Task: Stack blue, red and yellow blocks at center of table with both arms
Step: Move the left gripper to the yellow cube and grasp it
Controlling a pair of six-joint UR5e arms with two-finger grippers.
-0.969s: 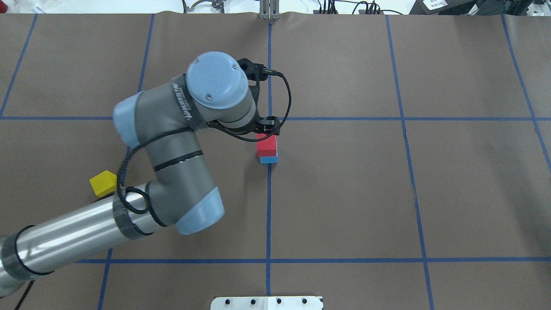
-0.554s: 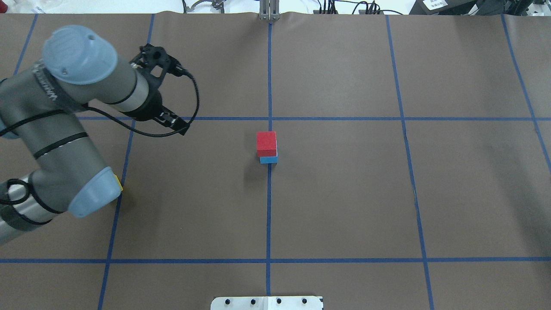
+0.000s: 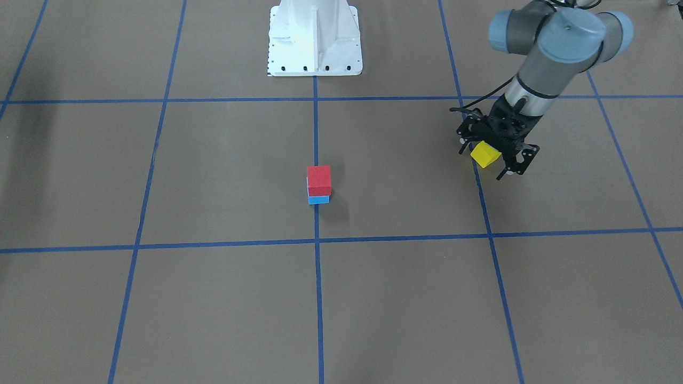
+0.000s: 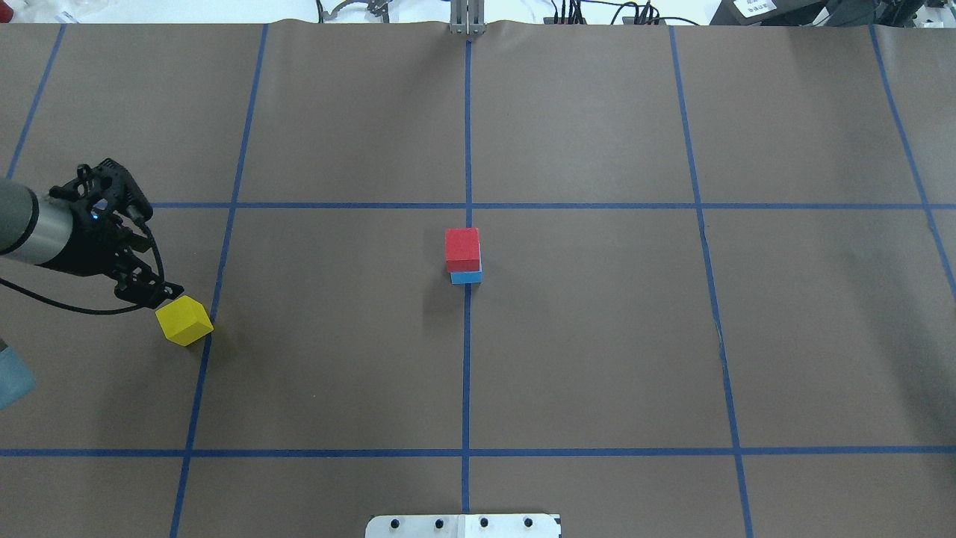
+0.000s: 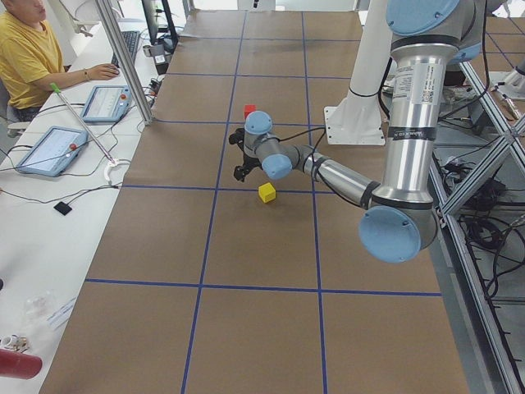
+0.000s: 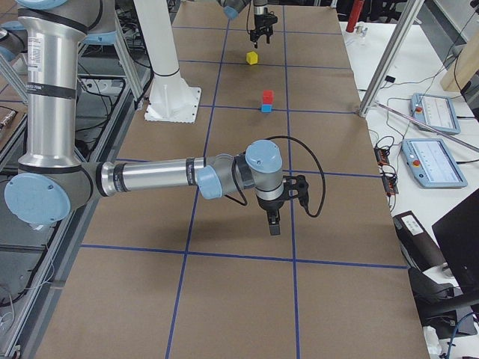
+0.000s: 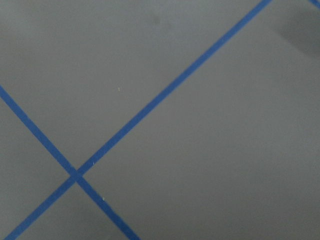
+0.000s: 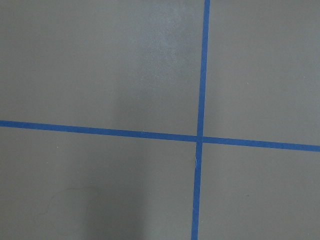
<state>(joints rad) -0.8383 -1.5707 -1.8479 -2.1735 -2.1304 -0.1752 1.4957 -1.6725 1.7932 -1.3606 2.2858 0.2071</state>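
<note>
Matte yellow cube (image 4: 184,320) on brown taped counter (image 4: 597,336), far left, skewed to grid, close below left jaws, slightly robot-side. Those are wide open and empty. Left arm (image 4: 30,224) nearest. Right jaws: wide open, empty.

Robot lab (tape-gridded table (image 4: 597,336), control tablets (image 5: 51,149))

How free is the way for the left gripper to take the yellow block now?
Probably yes. The left gripper hangs open above the yellow block, which sits alone on the table; nothing stands between them.
</note>
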